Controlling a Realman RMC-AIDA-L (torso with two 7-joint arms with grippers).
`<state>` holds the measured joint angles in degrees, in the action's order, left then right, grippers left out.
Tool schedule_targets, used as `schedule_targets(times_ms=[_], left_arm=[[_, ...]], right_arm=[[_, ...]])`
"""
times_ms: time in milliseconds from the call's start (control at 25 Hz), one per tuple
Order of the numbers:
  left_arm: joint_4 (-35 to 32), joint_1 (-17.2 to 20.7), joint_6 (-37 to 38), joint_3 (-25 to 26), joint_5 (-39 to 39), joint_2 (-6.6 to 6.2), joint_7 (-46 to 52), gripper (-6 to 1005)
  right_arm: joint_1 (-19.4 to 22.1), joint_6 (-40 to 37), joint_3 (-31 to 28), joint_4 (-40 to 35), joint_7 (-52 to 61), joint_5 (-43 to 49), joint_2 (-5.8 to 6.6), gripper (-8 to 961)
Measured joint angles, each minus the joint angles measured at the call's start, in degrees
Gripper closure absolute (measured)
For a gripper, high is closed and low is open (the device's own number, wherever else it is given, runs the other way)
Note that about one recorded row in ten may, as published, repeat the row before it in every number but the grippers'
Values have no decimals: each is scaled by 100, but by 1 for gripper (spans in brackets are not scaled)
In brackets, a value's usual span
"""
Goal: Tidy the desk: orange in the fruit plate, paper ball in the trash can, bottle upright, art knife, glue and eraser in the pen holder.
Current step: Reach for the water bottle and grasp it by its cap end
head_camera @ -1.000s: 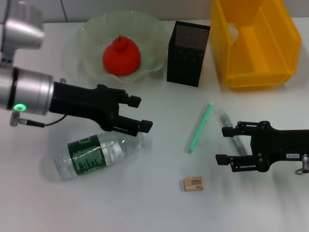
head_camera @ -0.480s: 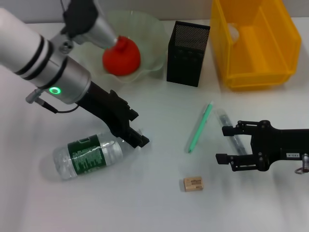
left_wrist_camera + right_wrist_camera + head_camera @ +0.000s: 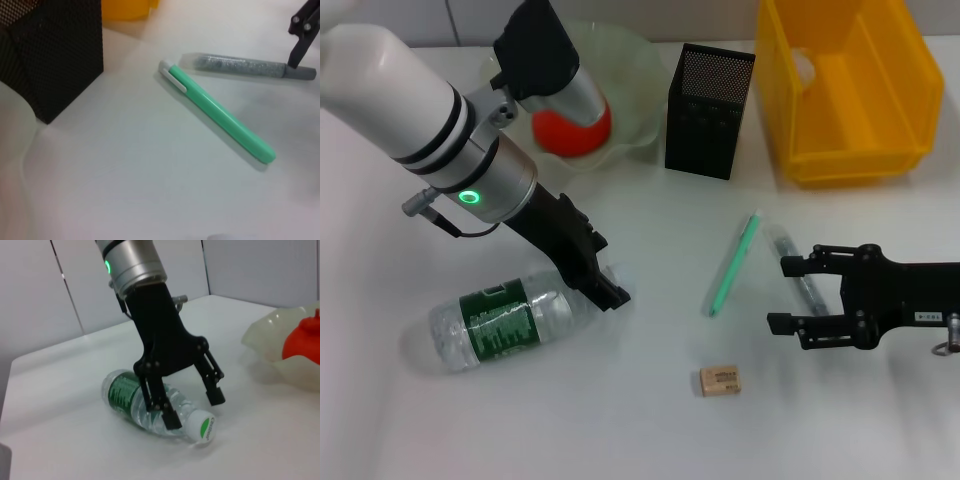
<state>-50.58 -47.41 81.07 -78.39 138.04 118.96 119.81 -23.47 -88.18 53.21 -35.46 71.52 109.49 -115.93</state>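
The bottle lies on its side at the front left; it also shows in the right wrist view. My left gripper is open and low over its neck, one finger on each side near the cap. The orange sits in the fruit plate, partly hidden by my left arm. The pen holder stands beside the plate. The green art knife, grey glue stick and eraser lie on the table. My right gripper is open at the glue stick. The paper ball is in the trash can.
The yellow trash can stands at the back right. The left wrist view shows the pen holder, art knife, glue stick and a right finger.
My left arm swung round and its gripper came down over the bottle's neck. The bottle shifted slightly left. The right arm barely moved.
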Motion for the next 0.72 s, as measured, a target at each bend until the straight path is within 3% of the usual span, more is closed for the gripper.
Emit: schedule_targets(times_ms=[480,720], left_arm=[[320,-38,-372,-325,-27,12,4,177],[335,-22,-445,-421,-34,13,7,320]], right_arm=[[10,-32,-99,25,16,-1,-16,164],[10,-92,-133,28,31,-1,-18,165]])
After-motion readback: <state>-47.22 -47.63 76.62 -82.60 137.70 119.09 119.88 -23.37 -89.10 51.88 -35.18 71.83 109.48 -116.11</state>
